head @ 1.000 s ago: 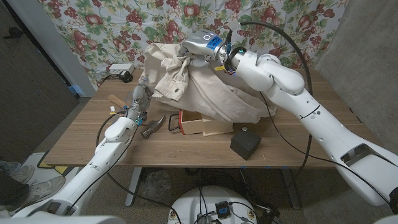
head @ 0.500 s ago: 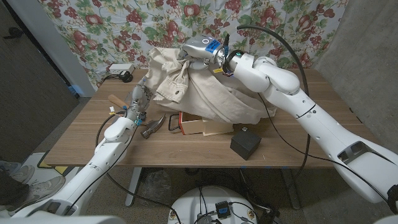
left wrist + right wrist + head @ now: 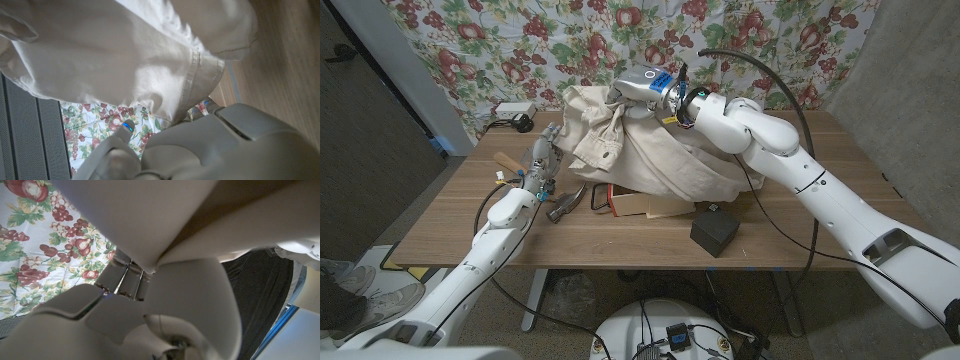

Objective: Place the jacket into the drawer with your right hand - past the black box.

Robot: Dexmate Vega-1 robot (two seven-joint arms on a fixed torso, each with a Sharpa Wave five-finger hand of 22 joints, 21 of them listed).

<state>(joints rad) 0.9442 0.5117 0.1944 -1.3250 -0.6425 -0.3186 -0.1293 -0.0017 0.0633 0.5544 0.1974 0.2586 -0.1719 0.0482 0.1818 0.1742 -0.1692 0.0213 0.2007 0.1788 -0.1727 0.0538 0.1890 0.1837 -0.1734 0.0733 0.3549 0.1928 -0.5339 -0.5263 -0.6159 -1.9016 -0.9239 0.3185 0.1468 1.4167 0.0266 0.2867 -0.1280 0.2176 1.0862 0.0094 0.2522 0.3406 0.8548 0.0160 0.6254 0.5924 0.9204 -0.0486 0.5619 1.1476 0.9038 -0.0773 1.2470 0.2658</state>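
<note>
Jacket: the beige jacket (image 3: 640, 145) hangs bunched from the right hand, lifted over the middle of the desk toward its far edge; its lower folds drape down across the wooden drawer and spill toward the desk's right side.
Right hand: the right hand (image 3: 642, 84) holds the jacket by a gathered fold at the top of the bundle; the right wrist view shows cloth pinched against the hand (image 3: 150, 315).
Drawer: an open wooden drawer (image 3: 645, 200) sits near the middle of the desk, its far part hidden under the hanging cloth.
Black box: the black box (image 3: 714, 231) stands near the desk's front edge, just right of the drawer and nearer the robot.
Key relation: the drawer lies below the right hand and a little nearer the robot; the jacket's long axis runs down and to the right from the grip, so some of the cloth trails beside the drawer, and some drapes over its far part.
Right arm pose: stretched well forward over the desk, wrist turned inward, passing above the black box.
Left hand: the left hand (image 3: 542, 160) stands at the desk's left side beside a hammer (image 3: 563, 204), fingers level and apart, holding nothing.
Likely need: lower and gather the cloth over the drawer opening.
</note>
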